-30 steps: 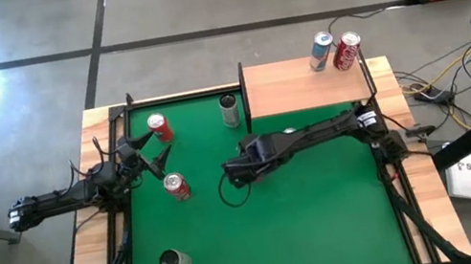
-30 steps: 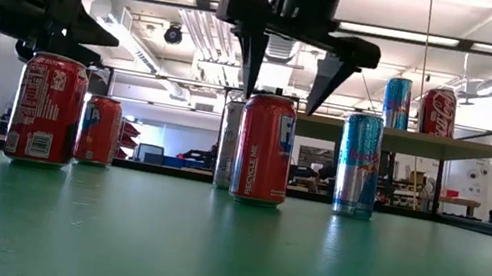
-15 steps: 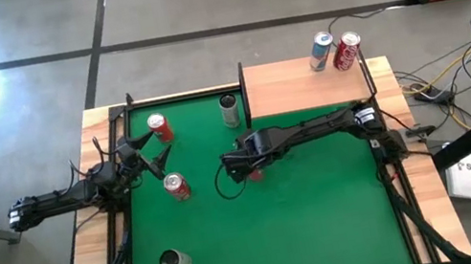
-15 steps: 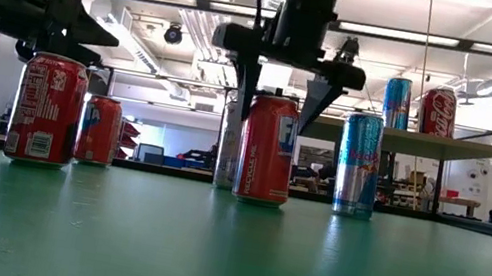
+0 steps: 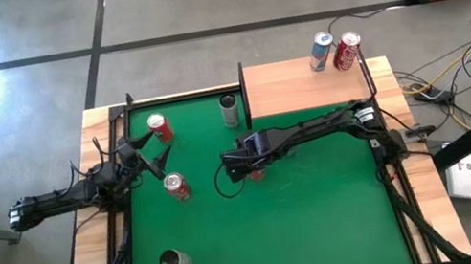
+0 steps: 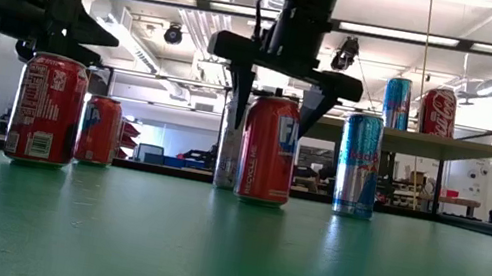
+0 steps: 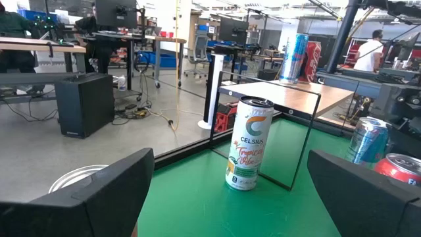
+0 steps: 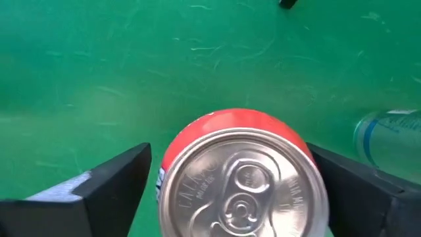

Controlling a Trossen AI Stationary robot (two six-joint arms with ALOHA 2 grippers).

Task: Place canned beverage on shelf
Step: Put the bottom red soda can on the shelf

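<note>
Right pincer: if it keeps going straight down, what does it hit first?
Likely the upright red aluminium can: the right pincer hangs open directly over it, fingers either side, above the green mat.

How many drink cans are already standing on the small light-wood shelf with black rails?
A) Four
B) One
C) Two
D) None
C: the high view shows just two cans at the far edge of the light-wood shelf, a blue-and-silver can and a red can; the other cans stand on the green mat.
</note>
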